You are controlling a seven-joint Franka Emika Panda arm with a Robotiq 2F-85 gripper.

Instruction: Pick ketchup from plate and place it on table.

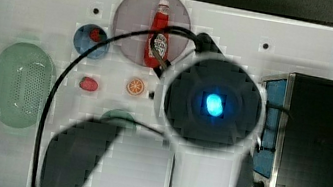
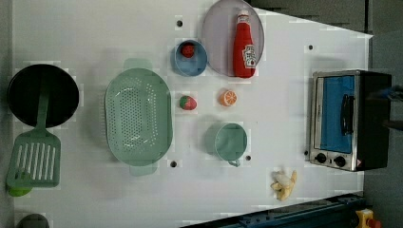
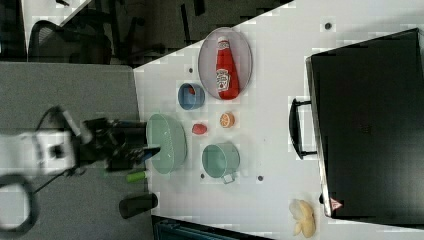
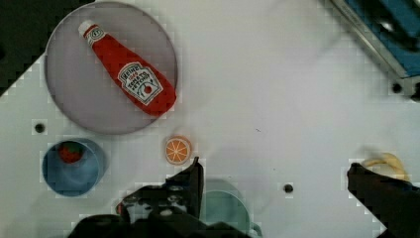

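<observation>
The ketchup (image 1: 158, 31) (image 2: 244, 47) (image 3: 226, 67) (image 4: 131, 79), a slim red bottle with a white cap, lies flat on the mauve-grey plate (image 1: 131, 17) (image 2: 218, 38) (image 3: 207, 65) (image 4: 74, 89) at the far side of the white table (image 1: 42, 3) (image 2: 285, 104). In the wrist view my gripper (image 4: 275, 173) is open wide, high above the table, with its dark fingers (image 4: 195, 173) well apart from the bottle. It holds nothing. In the top view my arm (image 1: 213, 103) hangs beside the plate and only a cable crosses the bottle.
A blue bowl (image 1: 90, 41) holding a red fruit sits beside the plate. An orange slice (image 1: 135, 86), a red fruit piece (image 1: 88, 83), a green cup (image 2: 230, 141) and a green basket (image 1: 21, 85) lie mid-table. A toaster oven (image 1: 313, 142), banana (image 2: 283, 184), black pan (image 2: 43, 95) and spatula (image 2: 33, 161) stand around.
</observation>
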